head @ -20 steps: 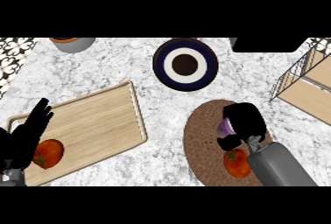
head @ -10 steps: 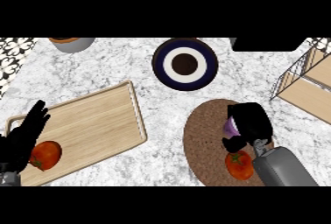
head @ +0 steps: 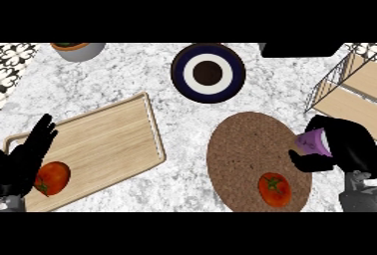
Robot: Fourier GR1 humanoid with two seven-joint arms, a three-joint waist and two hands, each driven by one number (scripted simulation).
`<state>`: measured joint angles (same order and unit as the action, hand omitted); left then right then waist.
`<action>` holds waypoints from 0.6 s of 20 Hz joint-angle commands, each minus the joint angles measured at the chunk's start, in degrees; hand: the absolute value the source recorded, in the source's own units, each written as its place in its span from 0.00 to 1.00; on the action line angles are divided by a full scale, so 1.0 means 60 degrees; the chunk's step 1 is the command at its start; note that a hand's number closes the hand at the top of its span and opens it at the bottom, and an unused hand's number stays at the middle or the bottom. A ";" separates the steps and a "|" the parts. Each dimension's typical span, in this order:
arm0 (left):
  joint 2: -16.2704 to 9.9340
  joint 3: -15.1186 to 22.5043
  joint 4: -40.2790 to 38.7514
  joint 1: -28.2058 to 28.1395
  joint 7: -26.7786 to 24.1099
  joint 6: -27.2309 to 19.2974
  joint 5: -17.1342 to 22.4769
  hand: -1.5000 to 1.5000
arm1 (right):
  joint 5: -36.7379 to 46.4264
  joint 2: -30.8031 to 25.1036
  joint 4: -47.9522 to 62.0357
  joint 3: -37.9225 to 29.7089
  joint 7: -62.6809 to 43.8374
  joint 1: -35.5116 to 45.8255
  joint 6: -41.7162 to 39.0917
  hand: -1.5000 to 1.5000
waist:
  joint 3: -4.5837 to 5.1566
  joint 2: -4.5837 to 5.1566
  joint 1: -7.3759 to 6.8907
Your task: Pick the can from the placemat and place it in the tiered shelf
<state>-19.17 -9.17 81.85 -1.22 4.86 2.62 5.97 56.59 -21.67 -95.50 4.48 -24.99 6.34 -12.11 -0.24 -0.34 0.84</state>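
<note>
one view, from the head: the right hand point(head: 346, 149) curls around the purple can point(head: 315, 141), tilted at the placemat point(head: 254, 159) edge; the tiered shelf point(head: 346, 84) lies just up-right. the left hand point(head: 26, 159) rests open over the cutting board point(head: 103, 144).

Pretty clearly a kitchen. The speckled grey-white stone tabletop point(head: 110, 79) looks like a marble counter, and it's set with a light wooden cutting board point(head: 103, 144) toward the left edge with a red tomato point(head: 52, 178) on it. There's a round brown woven placemat point(head: 247, 154) holding another red tomato point(head: 274, 189), plus a dark blue round plate with a white ring point(head: 208, 72) near the far edge.
</note>
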 commanded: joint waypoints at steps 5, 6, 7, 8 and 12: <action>0.0282 0.0127 0.0023 -0.0290 -0.0054 -0.0070 -0.0251 0.50 | -0.1811 -0.0051 -0.3950 -0.1812 -0.1209 -0.0934 -0.1401 1.00 | 0.0048 0.0009 0.0045; -0.0103 -0.0247 -0.0246 0.0309 0.0436 0.0152 0.0120 0.50 | -0.2162 -0.0121 -0.4466 -0.2112 -0.1556 -0.0877 -0.1869 1.00 | 0.0051 0.0009 0.0098; 0.0133 -0.0255 -0.0447 -0.0172 -0.0220 0.0191 0.0113 0.50 | -0.2576 0.0292 -0.4706 -0.2208 -0.1714 -0.0747 -0.1778 1.00 | 0.0055 0.0006 0.0066; -0.0105 -0.0316 0.0073 -0.0513 -0.0021 0.0340 0.0168 0.50 | -0.3026 0.0421 -0.5239 -0.2689 -0.1556 -0.1416 -0.1602 1.00 | 0.0045 -0.0036 0.0127; -0.0152 -0.0456 0.0017 -0.0218 0.0176 0.0457 0.0353 0.50 | -0.4568 0.0654 -0.6515 -0.3990 -0.2550 -0.0981 -0.2184 1.00 | 0.0044 -0.0013 0.0079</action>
<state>-19.55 -11.06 82.08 -2.45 4.98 4.10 6.82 36.54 -19.43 -126.85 -13.10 -36.75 1.27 -23.30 -0.11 -0.50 1.27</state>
